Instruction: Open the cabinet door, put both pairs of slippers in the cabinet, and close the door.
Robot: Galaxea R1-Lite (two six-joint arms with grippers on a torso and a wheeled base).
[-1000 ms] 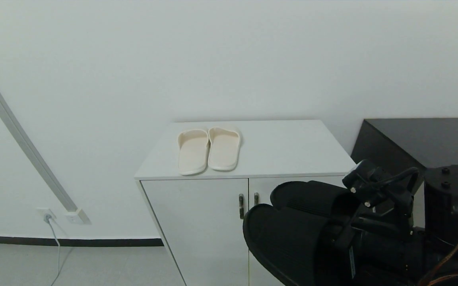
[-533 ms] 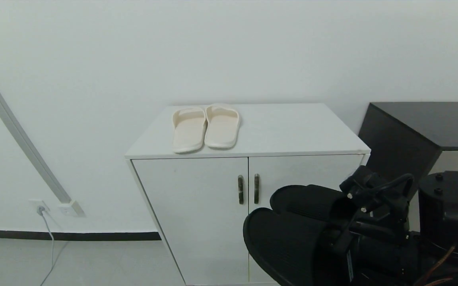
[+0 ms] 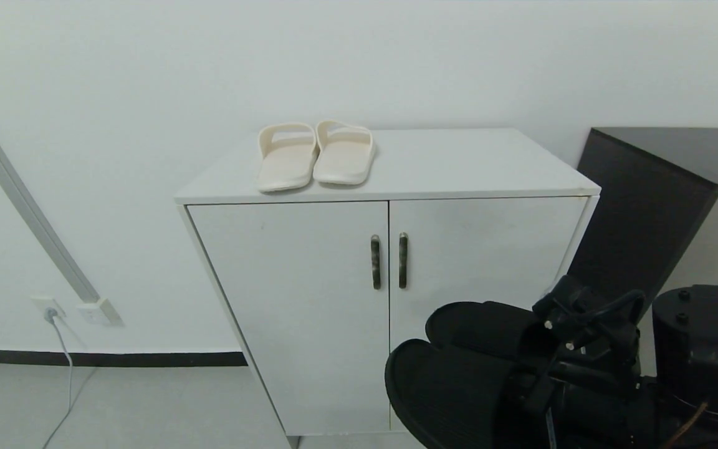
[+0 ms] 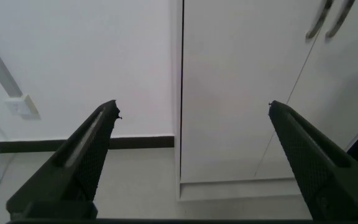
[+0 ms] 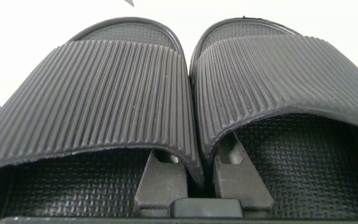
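Observation:
A white cabinet [image 3: 471, 163] stands against the wall with both doors shut, their two dark handles [image 3: 375, 262] side by side at the middle. A cream pair of slippers [image 3: 314, 154] lies on its top, toward the left. In front of the right door, low down, my right gripper [image 5: 197, 182] is shut on the inner edges of a black pair of slippers [image 3: 459, 368], held side by side. My left gripper [image 4: 192, 107] is open with nothing in it, facing the lower left of the cabinet front [image 4: 241, 93]; the handles [image 4: 328, 17] show farther off.
A black piece of furniture [image 3: 646, 206] stands right of the cabinet. On the wall to the left are a slanted cable duct [image 3: 16, 187] and a socket with a cable [image 3: 47, 309] running to the grey floor [image 3: 116, 405].
The whole head view has shifted: the camera has come lower, so more of the cabinet front shows. The black slippers stay held in the right gripper as before.

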